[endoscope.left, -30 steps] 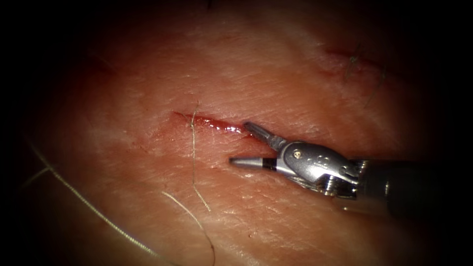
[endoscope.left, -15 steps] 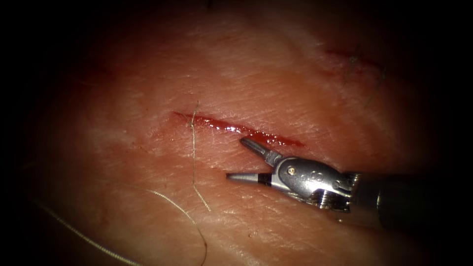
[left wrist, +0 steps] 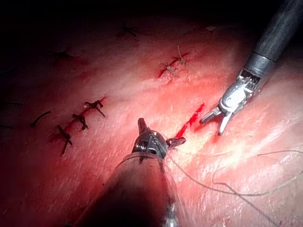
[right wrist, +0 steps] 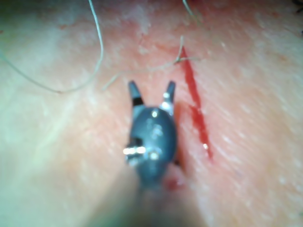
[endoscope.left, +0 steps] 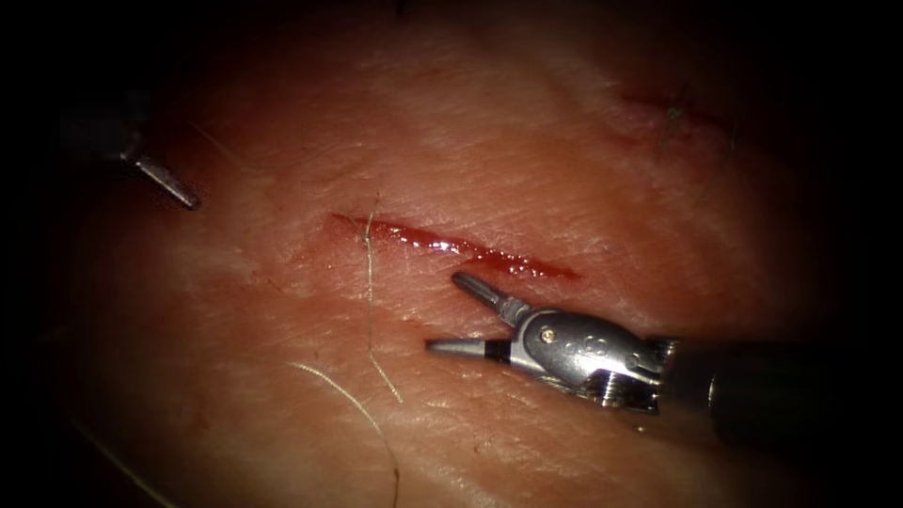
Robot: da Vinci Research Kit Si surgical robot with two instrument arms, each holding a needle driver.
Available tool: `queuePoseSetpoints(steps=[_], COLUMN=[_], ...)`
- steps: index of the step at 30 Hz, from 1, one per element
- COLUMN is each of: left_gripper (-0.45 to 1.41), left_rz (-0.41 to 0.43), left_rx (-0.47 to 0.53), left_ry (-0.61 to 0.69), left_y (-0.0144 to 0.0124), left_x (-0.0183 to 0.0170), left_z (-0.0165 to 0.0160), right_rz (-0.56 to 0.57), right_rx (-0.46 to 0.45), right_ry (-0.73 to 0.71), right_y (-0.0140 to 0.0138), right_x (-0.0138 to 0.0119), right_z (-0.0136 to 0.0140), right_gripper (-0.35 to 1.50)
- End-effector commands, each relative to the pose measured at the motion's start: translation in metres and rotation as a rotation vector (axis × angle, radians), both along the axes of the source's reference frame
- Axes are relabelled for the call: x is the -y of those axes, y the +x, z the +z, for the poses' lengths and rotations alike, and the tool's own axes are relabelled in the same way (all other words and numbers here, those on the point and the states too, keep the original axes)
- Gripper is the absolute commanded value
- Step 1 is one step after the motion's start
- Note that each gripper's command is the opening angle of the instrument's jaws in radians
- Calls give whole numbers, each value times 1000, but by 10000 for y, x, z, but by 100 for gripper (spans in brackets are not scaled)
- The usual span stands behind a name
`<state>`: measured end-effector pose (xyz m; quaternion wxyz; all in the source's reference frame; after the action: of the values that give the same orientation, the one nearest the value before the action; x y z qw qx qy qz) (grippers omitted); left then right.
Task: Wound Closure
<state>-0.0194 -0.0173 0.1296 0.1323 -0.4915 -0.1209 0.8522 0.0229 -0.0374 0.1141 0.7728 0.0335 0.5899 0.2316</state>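
Observation:
The cut [endoscope.left: 451, 246] runs slantwise across the tissue [endoscope.left: 527, 160], wet with red fluid. A pale thread [endoscope.left: 369, 282] crosses its left end and trails toward the near side. My right tool [endoscope.left: 444, 313] lies just on the near side of the cut's right half, its jaws wide open and holding nothing. The right wrist view shows the same tool [right wrist: 152, 90] spread beside the cut [right wrist: 196, 113]. My left tool [endoscope.left: 165, 183] is far to the left of the cut. In its own wrist view the left tool [left wrist: 161, 131] stands open and empty, with thread [left wrist: 203, 187] trailing beside it.
Older cuts closed with dark stitches [left wrist: 78, 120] and pale stitches [left wrist: 173, 66] lie on the tissue away from the open cut. A second loose strand [endoscope.left: 348, 400] curves across the near tissue. Another loop of thread [right wrist: 97, 42] lies past the right tool's tips.
My right tool has slid down and left, off the cut's right end, jaws still open. The long strand at lower left has slipped away. The left tool's tip has come in at upper left.

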Motion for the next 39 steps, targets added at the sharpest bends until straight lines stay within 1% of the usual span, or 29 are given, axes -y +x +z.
queuePoseSetpoints(steps=[1, 2, 4, 5, 8, 10, 13, 18, 20, 23, 25, 28, 32, 39], left_gripper=[101, 98, 91, 84, 81, 79, 79, 79, 79, 79, 79, 79, 79, 74], left_rz=[4, 9, 13, 23, 56, 68, 78, 107, 184, 226, 243, 283, 340, 391], left_rx=[21, 44, 72, 88, 123, 125, 115, 73, 74, 86, 98, 88, 66, 58], left_ry=[-2, -11, -24, -33, -56, -44, -30, -13, 1, 2, 5, 18, 21, 20], left_y=[-21, -40, -66, -81, -105, -110, -109, -95, -92, -88, -84, -81, -86, -93], left_x=[3, 7, 13, 19, 36, 44, 57, 76, 97, 112, 117, 124, 138, 159], left_z=[10, 14, 22, 28, 49, 63, 85, 111, 118, 118, 116, 113, 112, 111], right_rz=[-2, -1, -1, -1, -2, -2, -3, -1, 0, -2, -1, -1, 0, 0], right_rx=[-3, -3, -3, -3, -3, -3, -4, -4, -5, -3, -4, -3, -5, -6], right_ry=[2, 2, 2, 2, 2, 2, 1, 6, 10, 8, 12, 10, 15, 20], right_y=[6, 6, 6, 6, 6, 6, 5, 6, 6, 5, 5, 5, 4, 2], right_x=[4, 3, 3, 3, 4, 4, 5, 6, 8, 10, 11, 13, 14, 15], right_z=[5, 5, 5, 5, 5, 5, 5, 6, 7, 8, 9, 10, 10, 10], right_gripper=[126, 126, 126, 126, 126, 126, 126, 126, 126, 126, 126, 126, 126, 126])
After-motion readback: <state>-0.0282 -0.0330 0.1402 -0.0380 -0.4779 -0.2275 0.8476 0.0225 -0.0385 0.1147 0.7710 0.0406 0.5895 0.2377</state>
